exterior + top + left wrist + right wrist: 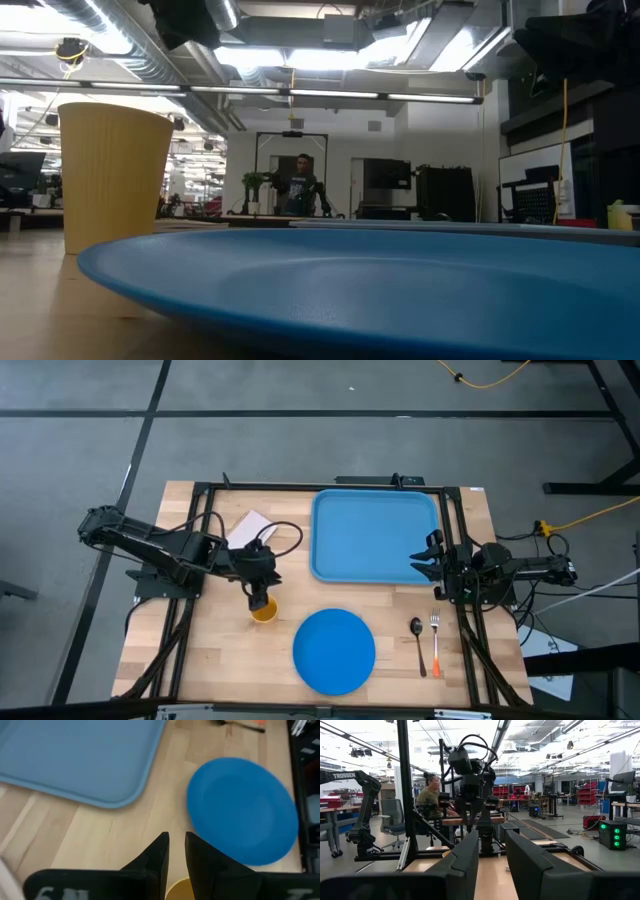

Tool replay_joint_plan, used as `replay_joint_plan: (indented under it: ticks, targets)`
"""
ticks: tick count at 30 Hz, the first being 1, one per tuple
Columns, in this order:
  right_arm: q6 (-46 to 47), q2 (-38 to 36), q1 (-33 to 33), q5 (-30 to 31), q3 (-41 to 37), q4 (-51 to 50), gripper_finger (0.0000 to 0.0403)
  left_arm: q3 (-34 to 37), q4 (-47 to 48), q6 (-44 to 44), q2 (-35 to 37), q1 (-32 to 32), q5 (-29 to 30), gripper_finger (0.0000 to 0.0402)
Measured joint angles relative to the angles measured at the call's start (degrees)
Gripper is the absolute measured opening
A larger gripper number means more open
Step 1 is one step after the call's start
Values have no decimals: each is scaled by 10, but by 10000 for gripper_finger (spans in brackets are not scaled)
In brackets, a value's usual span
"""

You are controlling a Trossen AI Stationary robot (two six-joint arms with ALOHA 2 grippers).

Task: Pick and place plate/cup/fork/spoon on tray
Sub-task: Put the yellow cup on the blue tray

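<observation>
I work on a light wooden table (pixel 215 660) with a black frame, standing on a grey floor; in the low view I see a large workshop hall behind it, with bright ceiling lights and a person far at the back.

I take the tray (pixel 375 538) as my landmark. It lies flat at the far middle of the table and nothing is in it. The plate (pixel 334 651) lies on the bare wood on the near side of the tray, apart from its edge. The cup (pixel 264 611) stands upright to the left of the plate, near the tray's near left corner. The spoon (pixel 418 643) and the fork (pixel 436 641) lie side by side near the tray's near right corner, to the right of the plate, the fork farther from it. A white sheet of paper (pixel 247 527) lies just left of the tray.

The left gripper (pixel 260 598) is high above the table, just beyond the cup. In the left wrist view its fingers (pixel 158 855) stand with only a narrow gap, and the yellow rim shows just below them; they do not pinch the rim but only hover.

The right gripper (pixel 428 558) waits at the tray's right edge, its jaws spread and holding nothing.
</observation>
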State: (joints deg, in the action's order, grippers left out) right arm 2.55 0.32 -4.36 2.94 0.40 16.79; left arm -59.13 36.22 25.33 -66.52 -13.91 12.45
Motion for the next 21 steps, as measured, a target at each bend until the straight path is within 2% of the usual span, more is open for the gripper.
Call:
replay_joint_plan:
  ticks: [6,16,21]
  targets:
    - [0,0,0,0,0,0,102,0,-32,-3,0,0,-10,55]
    - [0,0,0,0,0,0,102,0,-33,-3,0,0,11,55]
    - [0,0,0,0,0,-6,102,0,-23,-4,0,0,34,70]
